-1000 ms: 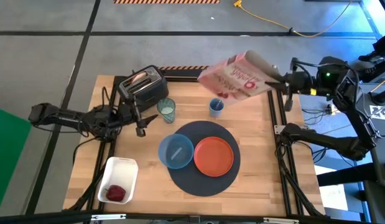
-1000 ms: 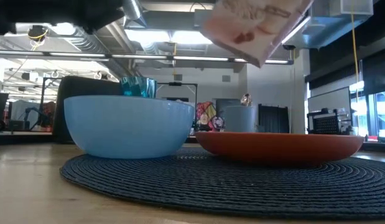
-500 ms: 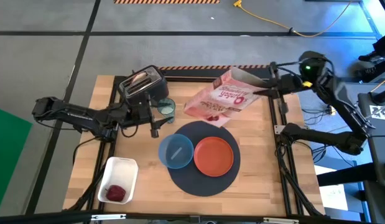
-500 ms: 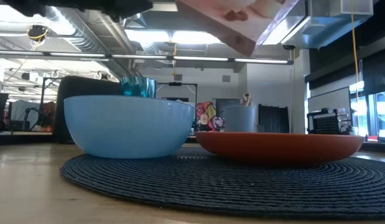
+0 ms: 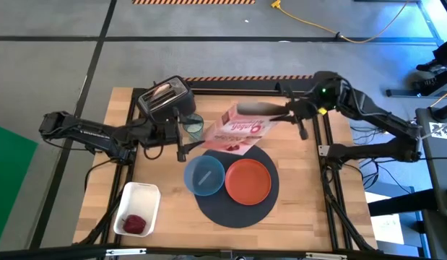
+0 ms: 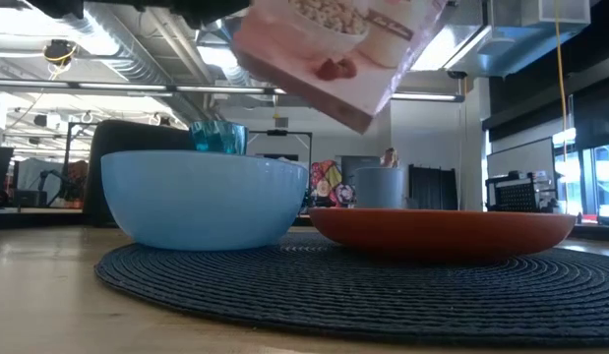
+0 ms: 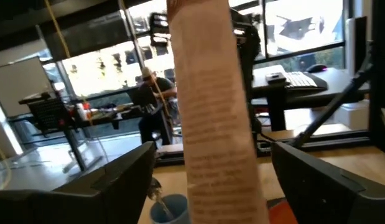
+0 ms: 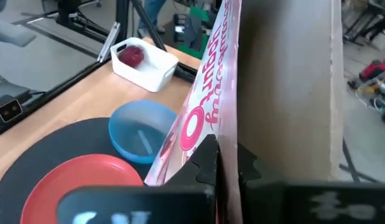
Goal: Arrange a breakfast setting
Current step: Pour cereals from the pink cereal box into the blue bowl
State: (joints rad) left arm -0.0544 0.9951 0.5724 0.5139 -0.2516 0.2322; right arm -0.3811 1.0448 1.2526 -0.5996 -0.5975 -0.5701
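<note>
Two arms: we find both over the wooden table (image 5: 310, 180), one from each side.
Right gripper (image 5: 279, 110): clamped on the end of a pink cereal box (image 5: 240, 131), which we see held in the air, tilted, its far end above the mat's rear edge near the bowl.
Left gripper (image 5: 181, 137): between toaster and bowl; fingers spread wide, holding nothing.
Mat (image 5: 230, 206): large, dark blue-grey, round, flat at table centre.
Bowl (image 5: 204, 175): small, blue, on the mat's left part, empty.
Plate (image 5: 248, 180): orange, on the mat, just beside the bowl.
Tumbler (image 5: 194, 127): translucent green, upright, near the toaster, off the mat.
Toaster (image 5: 165, 101): black, at the rear left.
Tray (image 5: 139, 208): white, front left, holding a red item we cannot identify.
</note>
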